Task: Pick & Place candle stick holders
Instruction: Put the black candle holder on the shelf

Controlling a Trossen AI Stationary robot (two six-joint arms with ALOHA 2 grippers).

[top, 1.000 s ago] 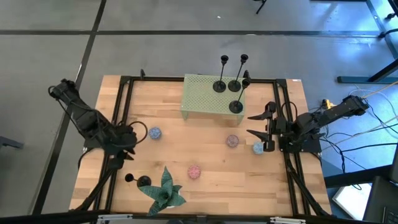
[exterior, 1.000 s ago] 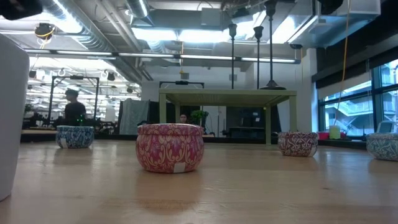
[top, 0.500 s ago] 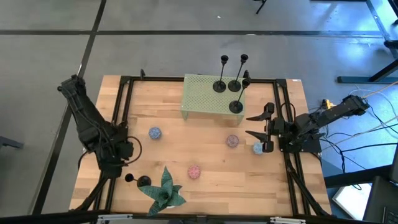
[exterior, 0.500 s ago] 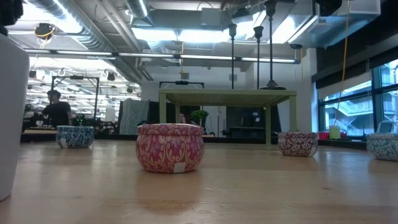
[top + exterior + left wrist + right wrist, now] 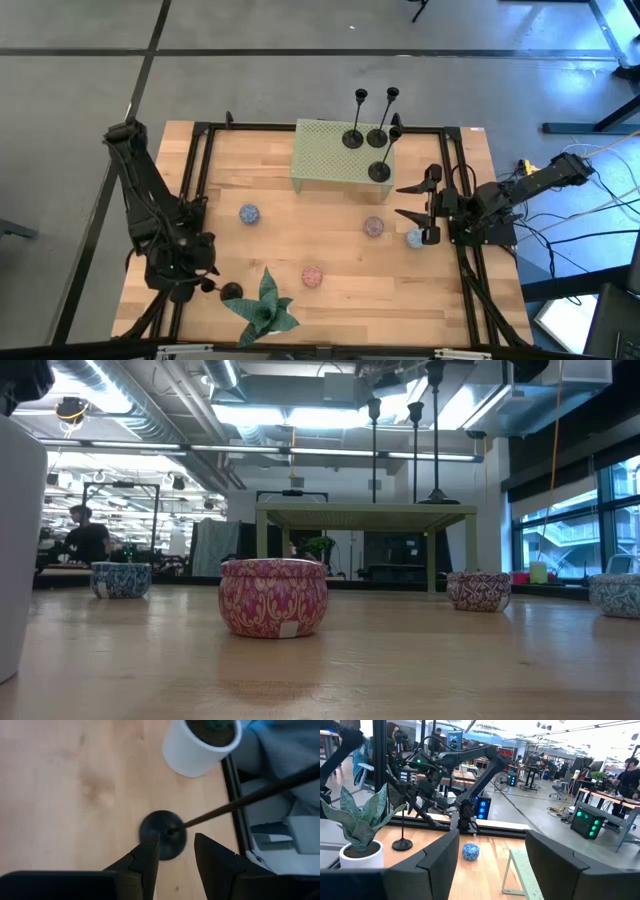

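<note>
1. At the lower left of the high view, we see the left end effector (image 5: 190, 283) has swung down from beside the blue tin (image 5: 248, 213) to the lone candle stick holder (image 5: 222, 290) by the green plant (image 5: 266, 305). We judge a pick is about to begin.
2. In the left wrist view its fingers (image 5: 148, 861) stand apart but short of the holder's stem, not yet clamped; the white pot (image 5: 197, 744) sits just beyond.
3. That holder stands upright on its disc base, its long axis vertical.
4. Mid-table lies the pink tin (image 5: 273, 596).
5. At the right, the right end effector (image 5: 418, 212) waits with fingers apart, holding nothing, by another tin (image 5: 414, 238).
6. Farthest, three holders (image 5: 366, 135) stand upright on the green stand (image 5: 325, 160), top centre.
</note>
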